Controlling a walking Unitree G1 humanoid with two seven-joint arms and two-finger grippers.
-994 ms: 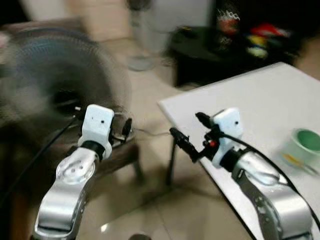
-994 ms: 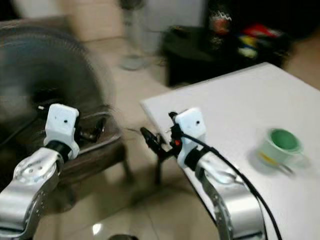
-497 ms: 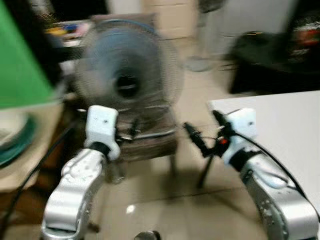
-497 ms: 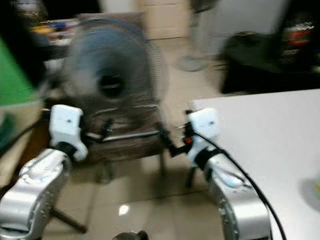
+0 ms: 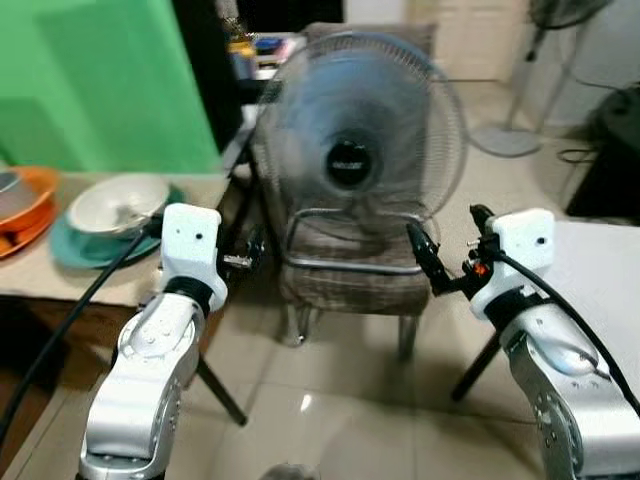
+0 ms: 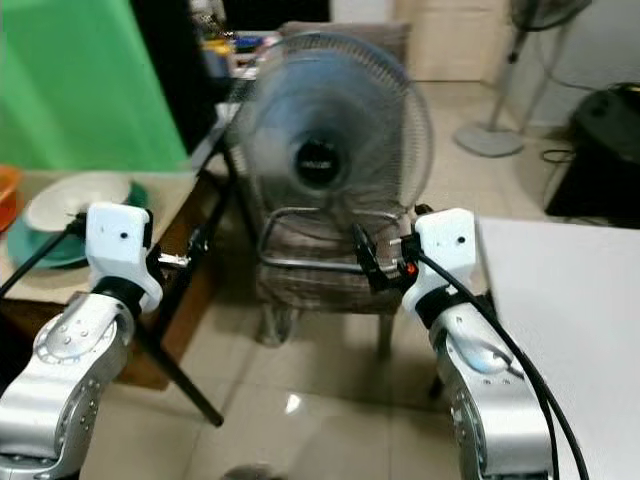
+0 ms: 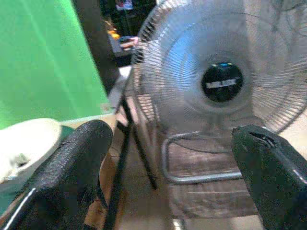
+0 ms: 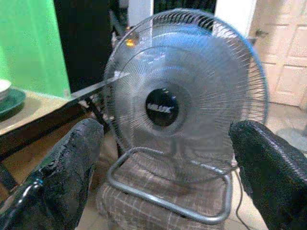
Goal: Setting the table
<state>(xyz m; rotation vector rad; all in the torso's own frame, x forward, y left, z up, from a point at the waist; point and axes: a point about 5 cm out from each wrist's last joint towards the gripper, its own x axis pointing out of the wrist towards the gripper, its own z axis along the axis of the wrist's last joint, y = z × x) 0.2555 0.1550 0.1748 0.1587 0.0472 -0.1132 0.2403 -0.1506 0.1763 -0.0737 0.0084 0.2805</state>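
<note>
both grippers [image 5: 245, 255] now facing fan [image 5: 355, 140]

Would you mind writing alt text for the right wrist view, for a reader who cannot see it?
A large running fan stands on a checked chair seat, seen between the right gripper's two open black fingers. Beside it are a green wall and a wooden table bearing a teal plate.
</note>
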